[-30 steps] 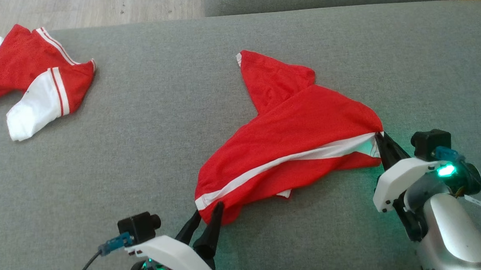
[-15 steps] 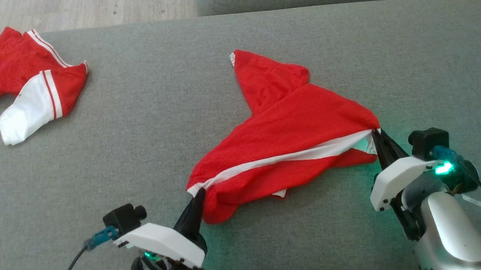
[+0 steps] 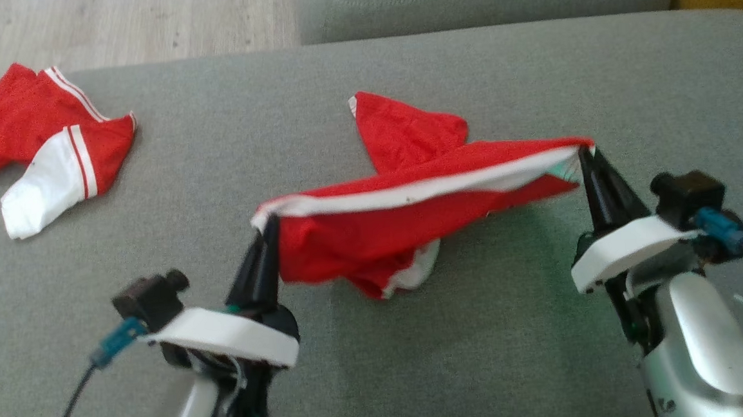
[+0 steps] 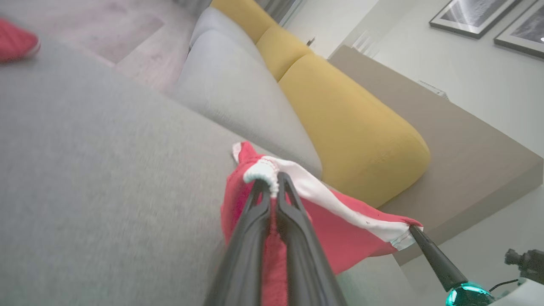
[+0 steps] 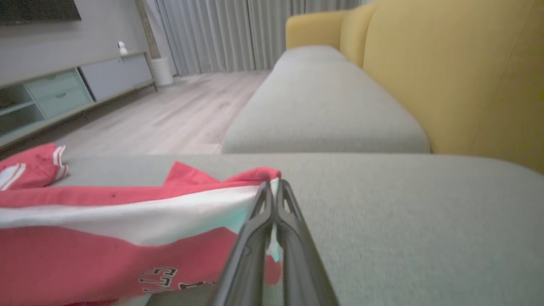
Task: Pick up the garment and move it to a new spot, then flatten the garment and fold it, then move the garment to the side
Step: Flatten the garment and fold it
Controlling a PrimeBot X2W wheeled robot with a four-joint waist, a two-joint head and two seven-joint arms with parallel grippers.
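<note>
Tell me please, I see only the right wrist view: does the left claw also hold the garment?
Observer: Yes. In the head view the left claw is shut on the garment, at the other end of its white band.
Operator: Is the garment fully lifted?
Observer: It seems not. The band is stretched from there to the right claw, but the far red flap looks to rest on the grey cushion.
</note>
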